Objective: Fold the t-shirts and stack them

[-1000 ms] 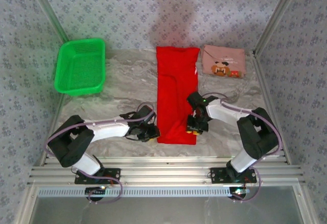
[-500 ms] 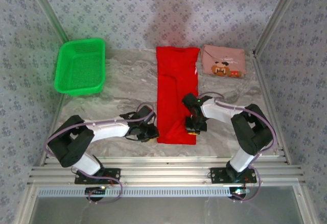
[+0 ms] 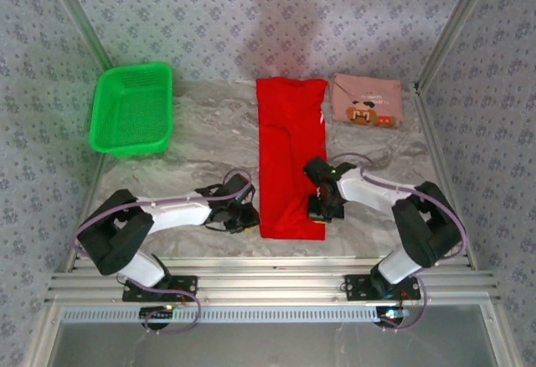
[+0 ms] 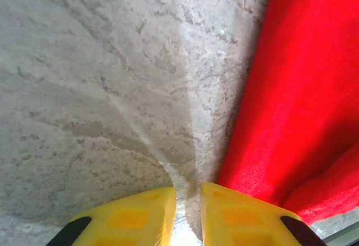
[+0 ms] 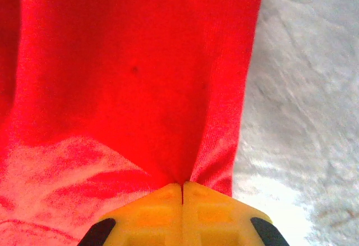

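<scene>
Overhead: a red shirt (image 3: 291, 157), folded into a long strip, lies mid-table (image 3: 209, 145), with a folded pink shirt (image 3: 366, 100) bearing a brown print just beside its far right corner. Left wrist: the left jaws stand slightly apart over bare table at the red shirt's edge. Right wrist: the right jaws, pressed together, pinch a pucker of the red shirt.
</scene>
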You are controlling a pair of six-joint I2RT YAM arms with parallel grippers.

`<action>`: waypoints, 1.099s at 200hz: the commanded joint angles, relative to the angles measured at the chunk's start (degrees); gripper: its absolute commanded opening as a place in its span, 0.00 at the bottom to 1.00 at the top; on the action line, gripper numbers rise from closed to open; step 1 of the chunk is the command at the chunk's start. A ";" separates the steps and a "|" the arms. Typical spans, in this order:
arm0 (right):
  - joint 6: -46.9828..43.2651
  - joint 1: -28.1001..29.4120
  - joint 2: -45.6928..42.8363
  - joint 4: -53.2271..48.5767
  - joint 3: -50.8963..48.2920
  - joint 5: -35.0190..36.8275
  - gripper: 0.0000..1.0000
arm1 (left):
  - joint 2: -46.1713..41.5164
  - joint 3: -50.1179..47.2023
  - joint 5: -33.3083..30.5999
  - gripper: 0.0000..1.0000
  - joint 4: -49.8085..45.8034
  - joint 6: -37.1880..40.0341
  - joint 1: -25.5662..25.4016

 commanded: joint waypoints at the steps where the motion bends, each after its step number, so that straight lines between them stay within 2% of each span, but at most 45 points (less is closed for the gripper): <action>1: 1.51 -0.52 -4.28 -2.12 -2.28 0.29 0.00 | 2.53 -1.78 0.39 0.19 5.51 -0.85 -1.45; 60: 2.22 -2.98 -10.04 -0.63 -6.63 -2.45 0.00 | 2.63 -1.28 0.46 0.18 5.42 -1.00 -1.50; 90: 2.02 -4.73 -10.79 -0.51 -8.38 -4.50 0.00 | 0.42 -1.12 1.13 0.25 7.61 -1.29 -1.55; 117: 2.27 -5.03 -11.61 -0.41 -9.36 -4.58 0.26 | -1.23 -0.95 2.39 0.38 9.93 -1.53 -2.13; 142: 2.46 -5.40 -14.24 -1.18 -8.24 -5.66 0.36 | -0.77 -0.86 2.52 0.44 11.97 -2.43 -3.11; 160: 1.35 -5.26 -14.71 -2.13 -5.64 -5.36 0.39 | 0.91 -0.65 2.89 0.47 14.01 -3.58 -3.98; 184: 1.09 -4.27 -13.68 -2.31 -3.91 -8.84 0.40 | 3.48 0.18 2.91 0.48 14.72 -4.62 -5.31; 220: 0.30 0.60 -9.61 -1.23 0.10 -9.18 0.44 | 4.65 -0.71 1.84 0.42 13.82 -5.99 -5.50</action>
